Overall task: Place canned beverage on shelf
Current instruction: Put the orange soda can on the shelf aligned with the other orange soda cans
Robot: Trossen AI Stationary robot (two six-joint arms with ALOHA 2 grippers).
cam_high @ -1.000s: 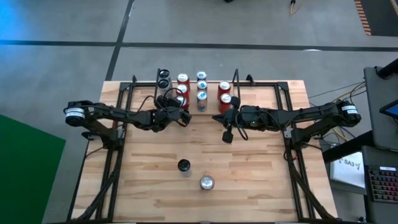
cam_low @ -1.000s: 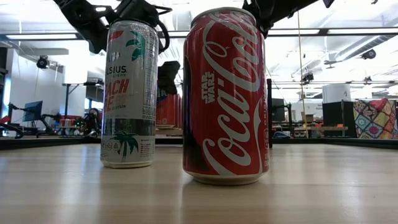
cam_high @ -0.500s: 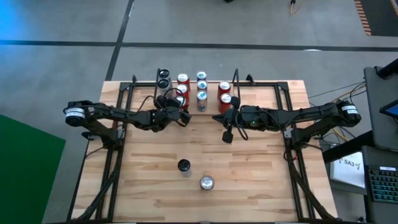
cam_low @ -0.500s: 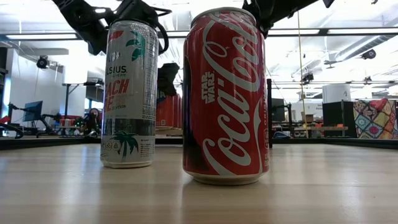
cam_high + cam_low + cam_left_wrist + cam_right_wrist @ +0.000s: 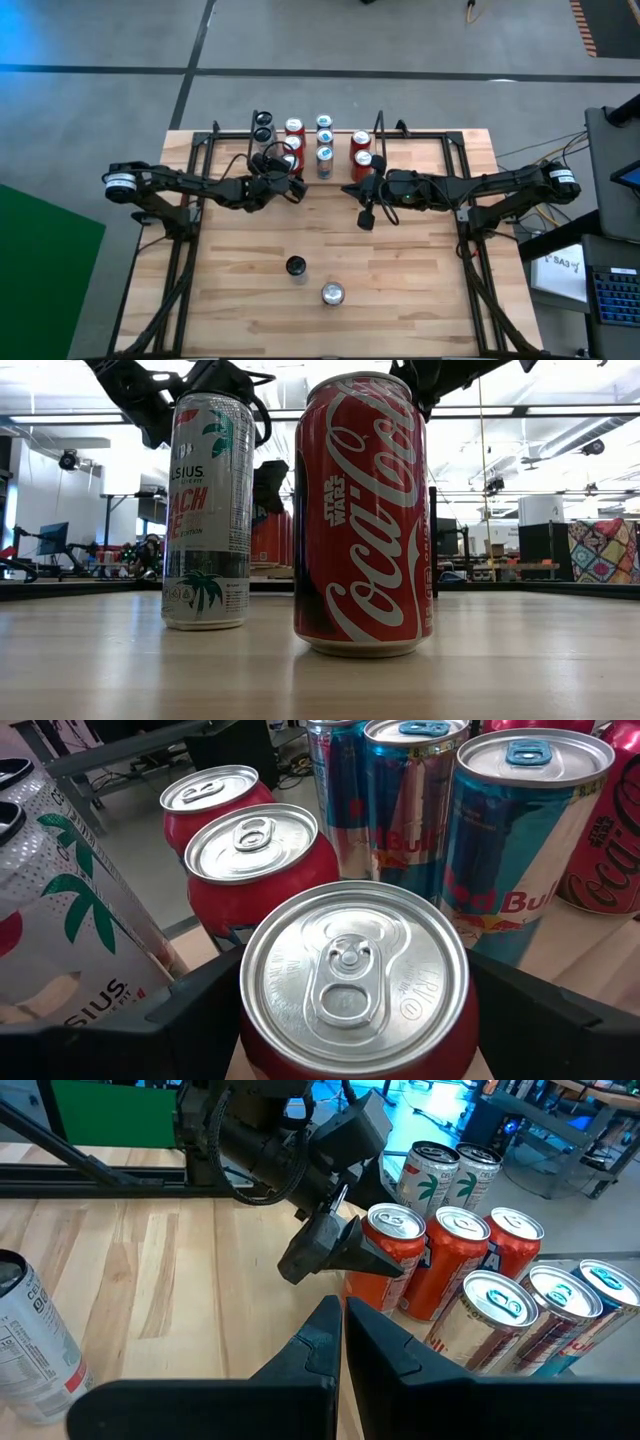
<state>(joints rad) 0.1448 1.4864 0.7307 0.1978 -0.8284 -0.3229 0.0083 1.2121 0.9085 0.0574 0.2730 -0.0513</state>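
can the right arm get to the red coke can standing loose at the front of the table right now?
Probably yes. The red Coca-Cola can stands alone on bare wood, only the slim white Celsius can nearby; the shut right gripper hangs over open table, but must open first.

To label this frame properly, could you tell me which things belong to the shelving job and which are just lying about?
In the job: left gripper, closed round a red can; shelf, where that can stands at the front.
Lying about: Coke can and Celsius can, loose on the table; blue cans, shelved; right gripper, shut, idle mid-table.
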